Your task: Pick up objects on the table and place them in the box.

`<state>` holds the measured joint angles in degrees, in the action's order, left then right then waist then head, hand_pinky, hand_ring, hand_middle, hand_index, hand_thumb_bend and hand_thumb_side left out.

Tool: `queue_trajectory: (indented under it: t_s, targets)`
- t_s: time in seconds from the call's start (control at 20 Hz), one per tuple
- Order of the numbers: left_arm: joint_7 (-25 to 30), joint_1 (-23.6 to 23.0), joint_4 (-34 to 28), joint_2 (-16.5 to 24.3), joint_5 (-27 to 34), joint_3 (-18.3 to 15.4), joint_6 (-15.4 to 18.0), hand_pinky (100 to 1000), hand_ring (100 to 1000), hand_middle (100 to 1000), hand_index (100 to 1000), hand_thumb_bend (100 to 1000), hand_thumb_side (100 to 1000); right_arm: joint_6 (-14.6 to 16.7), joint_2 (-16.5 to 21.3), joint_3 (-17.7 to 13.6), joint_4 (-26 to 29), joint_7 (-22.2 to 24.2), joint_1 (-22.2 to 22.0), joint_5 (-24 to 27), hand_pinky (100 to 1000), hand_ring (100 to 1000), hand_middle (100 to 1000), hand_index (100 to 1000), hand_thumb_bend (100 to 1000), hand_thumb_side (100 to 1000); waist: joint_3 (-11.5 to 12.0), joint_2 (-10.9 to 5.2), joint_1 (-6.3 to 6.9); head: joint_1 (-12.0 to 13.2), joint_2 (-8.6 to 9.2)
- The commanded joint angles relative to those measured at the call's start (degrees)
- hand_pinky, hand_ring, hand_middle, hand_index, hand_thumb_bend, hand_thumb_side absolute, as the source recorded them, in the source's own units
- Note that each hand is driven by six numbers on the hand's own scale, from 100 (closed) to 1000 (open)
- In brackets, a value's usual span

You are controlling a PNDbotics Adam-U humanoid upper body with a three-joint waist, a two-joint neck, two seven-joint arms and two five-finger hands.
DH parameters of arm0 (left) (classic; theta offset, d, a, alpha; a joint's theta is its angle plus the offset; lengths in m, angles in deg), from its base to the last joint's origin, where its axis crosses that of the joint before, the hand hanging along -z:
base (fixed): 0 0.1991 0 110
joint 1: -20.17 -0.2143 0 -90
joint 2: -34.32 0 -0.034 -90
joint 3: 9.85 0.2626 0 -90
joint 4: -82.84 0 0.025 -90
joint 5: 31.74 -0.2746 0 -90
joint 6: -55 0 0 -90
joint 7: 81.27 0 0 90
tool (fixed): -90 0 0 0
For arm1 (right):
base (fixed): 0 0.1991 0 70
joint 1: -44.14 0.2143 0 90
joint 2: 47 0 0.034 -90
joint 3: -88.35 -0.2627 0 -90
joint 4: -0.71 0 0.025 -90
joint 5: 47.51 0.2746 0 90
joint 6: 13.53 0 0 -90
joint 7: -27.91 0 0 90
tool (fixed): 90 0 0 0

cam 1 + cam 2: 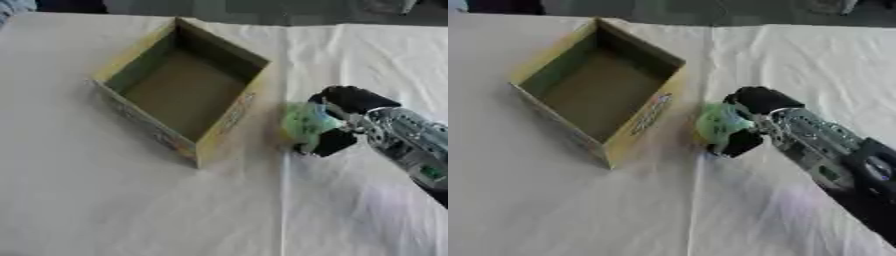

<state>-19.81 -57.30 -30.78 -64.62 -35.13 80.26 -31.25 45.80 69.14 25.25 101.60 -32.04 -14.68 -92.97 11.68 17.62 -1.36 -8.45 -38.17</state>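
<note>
An open cardboard box (227, 119) with yellowish walls and a dark inside stands at the upper middle of the table, and nothing shows inside it. Just right of its near right wall a pale green object (303, 122) sits low over the white cloth. My right hand (344, 117) comes in from the right, its black fingers and thumb curled round that green object. The side of the object facing the hand is hidden. My left hand shows in neither view.
A white cloth (105, 200) covers the table, with a seam or fold running down from the box's right corner. The table's far edge lies along the top, with dark floor beyond it.
</note>
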Motion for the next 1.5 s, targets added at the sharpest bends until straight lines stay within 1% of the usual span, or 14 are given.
queue_trajectory:
  t_s: [0.05,0.1,0.2,0.3,0.35,0.55,0.75,0.95,1.1,1.25,1.4,1.45,1.5]
  targets:
    - [0.2,0.1,-1.0,0.6,-0.1,-0.1,-0.1,303,601,688,770,100,723,-0.9,1.5,-1.0,2.5,-1.5,0.2,1.3,882,887,671,817,288,419,-0.1,-0.90,0.11,0.1,0.37]
    - [0.2,0.1,-1.0,0.6,-0.1,-0.1,-0.1,303,601,688,770,100,723,-1.2,1.7,-1.2,3.1,-1.7,0.1,1.6,882,887,671,818,278,412,-0.1,-0.90,0.11,0.1,0.40]
    - [0.2,0.1,-1.0,0.6,-0.2,-0.1,-0.1,303,601,688,770,100,723,-1.6,2.0,-1.8,4.4,-2.0,-0.2,2.0,882,887,676,823,232,363,-0.2,-0.92,0.11,0.2,0.42]
    - [0.2,0.1,-1.0,0.6,-0.2,-0.1,-0.1,303,601,689,770,100,723,-2.2,2.4,-2.7,6.1,-2.2,-0.5,2.4,882,887,681,830,163,278,-0.3,-0.96,0.08,0.3,0.45]
    - [0.3,0.1,-1.0,0.6,-0.2,-0.1,-0.1,303,601,689,771,100,723,-2.6,2.5,-3.2,7.0,-2.4,-0.7,2.7,881,886,680,832,114,230,-0.3,-0.98,0.06,0.3,0.49]
    - [0.3,0.0,-1.0,0.6,-0.2,-0.1,-0.2,303,602,689,770,100,725,-3.9,2.6,-5.1,10.3,-2.8,-0.8,3.7,880,885,675,830,100,230,-0.4,-1.08,0.08,0.4,0.63]
    - [0.4,0.0,-1.0,0.6,-0.2,-0.1,-0.2,303,601,689,770,100,723,-4.9,2.8,-6.8,13.2,-3.1,0.6,4.0,882,885,679,832,100,237,-0.4,-1.13,0.16,0.5,0.71]
    - [0.4,0.1,-1.0,0.7,-0.2,-0.1,-0.1,303,601,689,770,100,722,-4.1,3.0,-8.1,13.7,-3.9,4.2,3.9,885,884,682,831,100,257,-0.4,-1.15,0.13,0.3,0.68]
    - [0.5,0.2,-1.0,0.8,-0.2,-0.1,-0.1,303,602,690,770,100,723,-3.5,2.5,-8.6,13.7,-3.9,8.3,3.6,885,881,681,830,100,272,-0.2,-1.22,0.02,0.0,0.56]
    - [0.6,0.2,-1.0,0.8,-0.2,0.0,-0.2,304,602,690,770,100,722,-3.3,0.7,-8.3,13.7,-2.7,12.6,2.9,886,883,685,834,100,281,0.0,-1.25,-0.05,-0.3,0.60]
    - [0.7,0.4,-1.0,0.7,-0.1,0.2,-0.2,303,602,690,770,100,722,-3.8,-2.3,-7.8,12.2,-0.8,16.9,1.6,889,885,687,838,100,293,0.4,-1.15,0.07,-0.6,0.66]
    - [0.8,0.4,-1.0,0.7,-0.1,0.2,-0.2,303,602,690,770,100,722,-3.9,-3.5,-7.5,11.2,-0.3,18.4,1.2,890,886,687,838,100,447,0.5,-1.10,0.09,-0.8,0.67]
    - [0.8,0.5,-1.0,0.7,0.0,0.2,-0.2,303,602,690,770,100,722,-3.8,-4.8,-7.3,10.0,0.0,20.0,0.7,891,886,686,839,100,295,0.7,-1.03,0.11,-1.0,0.74]
